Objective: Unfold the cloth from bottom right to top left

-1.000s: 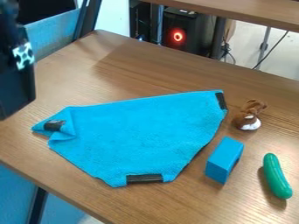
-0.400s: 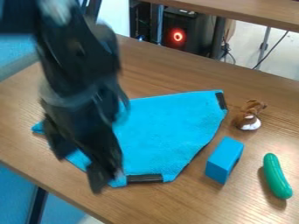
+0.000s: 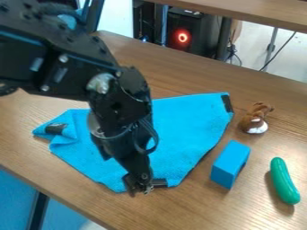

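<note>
- In camera view, can see a bright blue cloth [image 3: 186, 130], lying on the brown wooden worktop [image 3: 264, 96], toward the near left edge and well apart from the far corner.
- Looks soft and slightly fuzzy, in one even blue apart from three black patches.
- Spreads mostly flat but lopsided, with a long, nearly straight upper side rising a little to the right.
- Slants inward on the right, from the upper right corner down to the bottom.
- Has a black patch [image 3: 226, 103] at the upper right, set along a short, blunt end.
- Carries another black patch [image 3: 55, 129] at the left, on a small point folded and rumpled, with a crease beside it.
- Ends at the bottom in a short, blunt side with a third black patch [image 3: 160, 183], partly hidden behind the gripper [image 3: 138, 186].
- As for the gripper, hangs pointing down at the cloth's bottom side, at the left end of that patch; cannot tell whether open or closed, or whether touching the fabric.
- Beyond the cloth's right side, toward the right of the worktop, can also see a brown and white plush toy [image 3: 256, 122] near the upper right patch, a blue block [image 3: 230, 163] below it, and a green toy cucumber [image 3: 283, 180] farther right.
</note>
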Tool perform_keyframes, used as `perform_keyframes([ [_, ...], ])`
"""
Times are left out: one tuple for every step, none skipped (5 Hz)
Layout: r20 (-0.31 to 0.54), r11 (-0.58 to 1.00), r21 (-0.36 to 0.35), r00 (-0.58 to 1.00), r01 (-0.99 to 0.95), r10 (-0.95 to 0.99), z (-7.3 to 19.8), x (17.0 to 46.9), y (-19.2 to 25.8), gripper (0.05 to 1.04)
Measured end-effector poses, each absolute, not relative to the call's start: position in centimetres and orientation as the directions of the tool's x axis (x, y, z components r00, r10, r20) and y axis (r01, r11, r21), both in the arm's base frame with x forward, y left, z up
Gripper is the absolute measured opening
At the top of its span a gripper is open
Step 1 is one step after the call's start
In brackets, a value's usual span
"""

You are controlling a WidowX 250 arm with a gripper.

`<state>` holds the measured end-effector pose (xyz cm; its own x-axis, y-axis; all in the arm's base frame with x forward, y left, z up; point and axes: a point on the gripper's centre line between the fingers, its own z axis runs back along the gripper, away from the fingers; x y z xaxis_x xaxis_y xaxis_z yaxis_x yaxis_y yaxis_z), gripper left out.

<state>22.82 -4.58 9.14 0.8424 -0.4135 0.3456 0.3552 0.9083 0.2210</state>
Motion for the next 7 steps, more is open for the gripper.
perform_keyframes([
  [0.340,0.875,0.199,0.807,0.441,-0.484,7.8,23.8,-4.2,0.999],
  [0.341,0.840,0.172,0.769,0.515,-0.541,7.2,24.3,-4.4,0.999],
  [0.340,0.822,0.139,0.753,0.552,-0.563,6.9,24.8,-4.3,0.999],
  [0.340,0.813,0.147,0.743,0.564,-0.577,6.3,25.2,-4.2,0.999],
  [0.324,0.821,0.136,0.758,0.554,-0.565,5.3,25.6,-4.0,0.950],
  [0.303,0.842,0.121,0.788,0.526,-0.536,4.5,26.1,-3.9,0.696],
  [0.314,0.851,0.134,0.793,0.507,-0.522,4.3,26.4,-3.8,0.391],
])
